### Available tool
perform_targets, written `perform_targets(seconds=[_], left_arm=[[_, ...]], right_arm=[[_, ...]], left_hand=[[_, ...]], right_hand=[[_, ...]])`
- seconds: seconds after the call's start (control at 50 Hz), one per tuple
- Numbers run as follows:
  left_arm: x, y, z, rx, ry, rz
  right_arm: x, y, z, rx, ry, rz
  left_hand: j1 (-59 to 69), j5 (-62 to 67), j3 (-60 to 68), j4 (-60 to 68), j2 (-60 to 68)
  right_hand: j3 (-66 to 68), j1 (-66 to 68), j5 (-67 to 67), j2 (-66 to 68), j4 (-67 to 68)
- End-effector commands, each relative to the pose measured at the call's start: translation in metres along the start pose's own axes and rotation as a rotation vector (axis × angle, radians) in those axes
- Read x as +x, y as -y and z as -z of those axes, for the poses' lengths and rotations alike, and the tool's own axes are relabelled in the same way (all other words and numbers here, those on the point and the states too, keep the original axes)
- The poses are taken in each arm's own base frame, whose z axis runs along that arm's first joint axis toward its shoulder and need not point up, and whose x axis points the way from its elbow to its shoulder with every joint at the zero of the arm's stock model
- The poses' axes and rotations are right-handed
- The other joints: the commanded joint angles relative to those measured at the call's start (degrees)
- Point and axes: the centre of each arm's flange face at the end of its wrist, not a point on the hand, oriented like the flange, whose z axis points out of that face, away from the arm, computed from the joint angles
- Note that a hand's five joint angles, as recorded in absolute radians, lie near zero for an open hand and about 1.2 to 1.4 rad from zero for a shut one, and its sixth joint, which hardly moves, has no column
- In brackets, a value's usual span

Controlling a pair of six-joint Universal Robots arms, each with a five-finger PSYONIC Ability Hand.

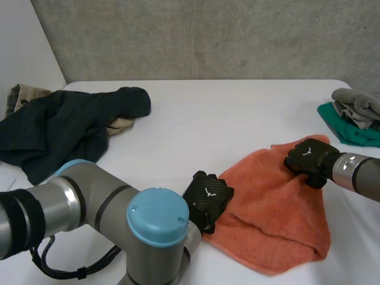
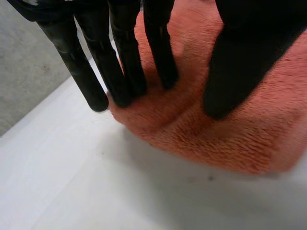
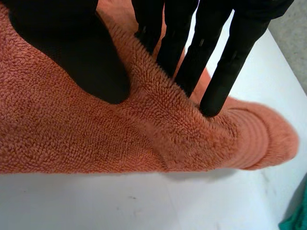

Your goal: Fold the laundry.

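Towel [image 1: 279,214] pinched at 1 corner — right hand far, left hand [image 1: 206,195] near but not pinching.

No word, number or brand name can be read anywhere. The sole sign is a small white winged emblem [image 1: 207,191] on the back of the left hand [image 1: 203,203], and the same emblem [image 1: 308,151] on the back of the right hand [image 1: 313,162]

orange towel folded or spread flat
Partly folded: orange towel lies doubled over itself, right hand pinching it, left hand part open over it.
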Motion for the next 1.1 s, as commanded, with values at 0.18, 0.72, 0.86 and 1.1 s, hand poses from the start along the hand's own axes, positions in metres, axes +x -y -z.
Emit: perform_targets(seconds=[0.18,0.72,0.86,1.1], left_arm=[[-0.068,0.062,-0.044,0.321,0.408,-0.114],[-0.109,0.054,-0.012,0.281,0.447,0.072],[-0.093,0.034,-0.026,0.202,0.348,0.227],[-0.082,0.030,-0.068,0.225,0.141,0.360]], right_arm=[[0.044,0.041,-0.003,0.204,-0.278,-0.046],[0.044,0.118,0.027,0.500,-0.507,-0.112],[0.042,0.142,0.076,0.575,-0.529,-0.098],[0.014,0.185,0.169,0.756,-0.443,-0.085]], left_hand=[[29.74,29.01,28.76,28.60,28.72],[-31.80,-32.52,-32.78,-32.93,-32.81],[-36.01,-36.73,-36.99,-37.14,-37.03],[-36.35,-37.07,-37.33,-37.48,-37.37]], right_hand=[[14.37,17.15,15.01,14.13,14.21],[14.37,17.15,15.01,14.13,14.21],[14.37,17.15,15.01,14.13,14.21],[14.37,17.15,15.01,14.13,14.21]])
